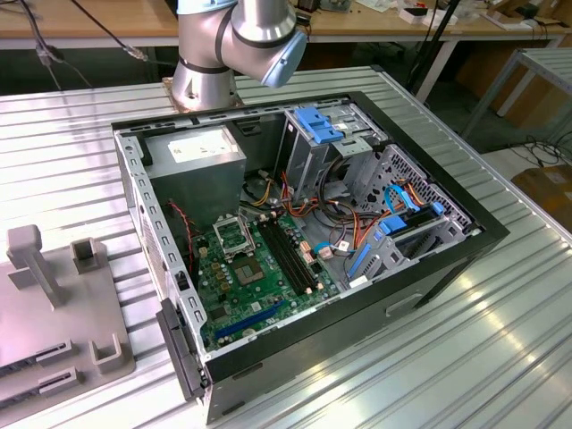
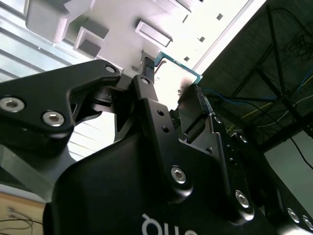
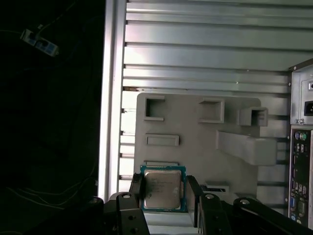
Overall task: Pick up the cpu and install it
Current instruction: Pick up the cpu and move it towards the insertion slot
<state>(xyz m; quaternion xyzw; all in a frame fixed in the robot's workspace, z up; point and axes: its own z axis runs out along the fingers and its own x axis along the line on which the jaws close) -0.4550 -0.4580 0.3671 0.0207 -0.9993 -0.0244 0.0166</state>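
The small square silver-faced, green-edged cpu (image 3: 163, 192) is clamped between your black gripper (image 3: 164, 182)'s two fingers, above the pale grey moulded tray (image 3: 190, 128). With only its thin edges pinched, a jolt or tilt could let it slip.

cpu (image 3: 163, 191) in gripper (image 3: 165, 187), over tray (image 3: 195, 147); tray beside computer case (image 3: 300, 161)

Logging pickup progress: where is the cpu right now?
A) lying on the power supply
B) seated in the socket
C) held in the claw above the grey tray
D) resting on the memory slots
C: in the first wrist view the cpu is clamped in the claw, with the grey tray behind it.
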